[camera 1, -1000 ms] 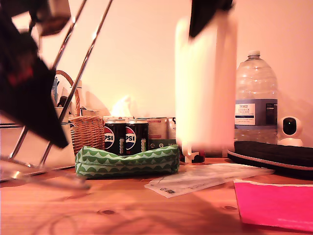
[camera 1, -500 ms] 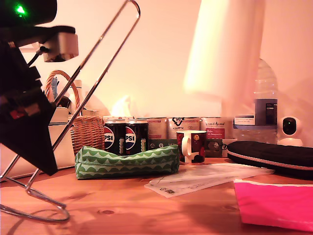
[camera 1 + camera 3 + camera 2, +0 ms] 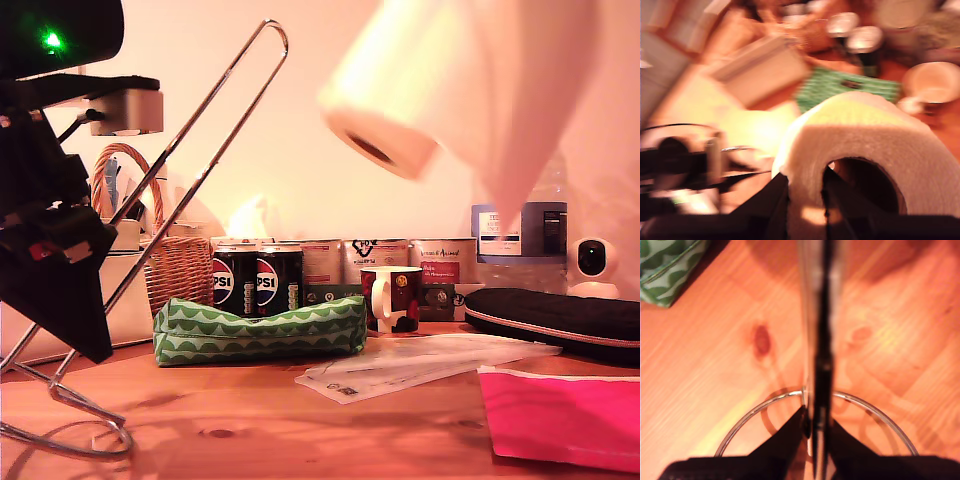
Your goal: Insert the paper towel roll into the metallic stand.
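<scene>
Both pincers loaded: first pincer [image 3: 816, 427] clamps metallic stand [image 3: 195, 130], tilted; second pincer [image 3: 801, 200] grips paper towel roll [image 3: 450, 90] wall. Alignment step; next, line core with rod tip.

Plain pale wall [image 3: 300, 110] behind, knotty wooden table [image 3: 260, 430] in warm orange light w/ soft shadows.

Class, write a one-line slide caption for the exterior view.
Paper towel roll held aloft, tilted, hollow core facing the leaning metallic stand.
</scene>
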